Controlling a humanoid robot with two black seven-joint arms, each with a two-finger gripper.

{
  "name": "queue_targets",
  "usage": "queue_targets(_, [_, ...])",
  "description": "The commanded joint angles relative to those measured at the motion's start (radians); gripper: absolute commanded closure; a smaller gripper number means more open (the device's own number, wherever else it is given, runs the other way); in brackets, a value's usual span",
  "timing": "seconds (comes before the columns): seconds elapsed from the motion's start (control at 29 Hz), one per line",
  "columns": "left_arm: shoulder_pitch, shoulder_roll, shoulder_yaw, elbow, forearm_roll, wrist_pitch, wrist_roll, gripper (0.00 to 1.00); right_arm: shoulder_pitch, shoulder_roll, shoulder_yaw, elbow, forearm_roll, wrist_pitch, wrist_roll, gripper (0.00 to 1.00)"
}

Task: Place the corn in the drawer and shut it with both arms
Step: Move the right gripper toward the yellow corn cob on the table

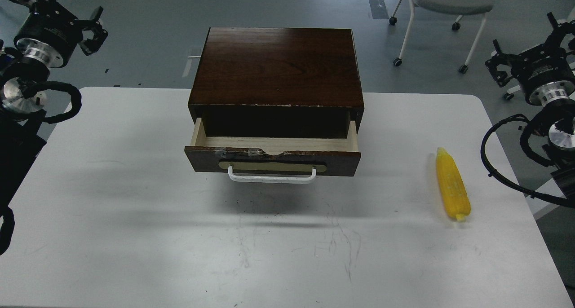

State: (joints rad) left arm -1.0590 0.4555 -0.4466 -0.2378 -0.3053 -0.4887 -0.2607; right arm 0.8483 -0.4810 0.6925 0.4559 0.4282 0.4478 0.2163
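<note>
Corn: one bright yellow cob, husk-free, lying flat on the white bench toward its right side. The long axis runs near to far with a slight lean: the tapered tip points away from the robot and a little leftward, and the blunt butt end faces the near edge. It touches nothing else and lies well apart from the drawer.

Drawer: dark brown front with a white bar handle on a brass plate, pulled partly out of a dark wooden cabinet that stands at the bench's far middle. The pale wood interior is visible; what shows of it holds nothing. The top edge of the front is chipped and taped.

Left hand: raised at the upper left, off the bench over the floor, clear of every object. The fingers read dark and small; I cannot tell how far they are spread.

Right hand: raised at the upper right, beyond the bench's edge, well apart from the corn. It holds nothing, and its finger spread cannot be told.

Background: grey floor, with a wheeled chair behind the bench at the upper right.
</note>
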Motion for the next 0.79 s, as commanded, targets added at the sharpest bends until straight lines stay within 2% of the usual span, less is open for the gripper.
queue_targets(0.0, [0.011,0.0,0.0,0.002,0.0,0.0,-0.002,0.02,0.0,-0.002,-0.001,0.001,-0.002,-0.001,0.0,0.0])
queue_targets(0.31, [0.022,0.0,-0.001,0.008,-0.002,0.0,-0.003,0.02,0.018,-0.019,-0.047,0.003,-0.026,-0.004,0.002,0.0])
queue_targets(0.48, [0.051,0.006,-0.003,0.005,-0.006,0.0,-0.008,0.02,0.083,-0.114,-0.126,0.007,-0.089,-0.004,0.002,0.0])
queue_targets(0.55, [0.083,0.011,-0.018,-0.001,-0.015,0.0,-0.055,0.02,0.126,-0.148,-0.177,0.015,-0.163,-0.004,0.005,0.0])
queue_targets(0.59, [0.102,0.011,-0.03,-0.001,-0.018,0.0,-0.11,0.02,0.147,-0.177,-0.204,0.026,-0.202,-0.004,0.012,0.0])
queue_targets(0.66, [0.113,0.012,-0.03,-0.003,-0.018,0.0,-0.155,0.02,0.175,-0.229,-0.243,0.047,-0.276,-0.003,0.018,0.0])
queue_targets(0.76, [0.125,0.014,-0.03,-0.005,-0.018,0.0,-0.146,0.02,0.244,-0.316,-0.348,0.137,-0.476,-0.003,0.017,0.0])
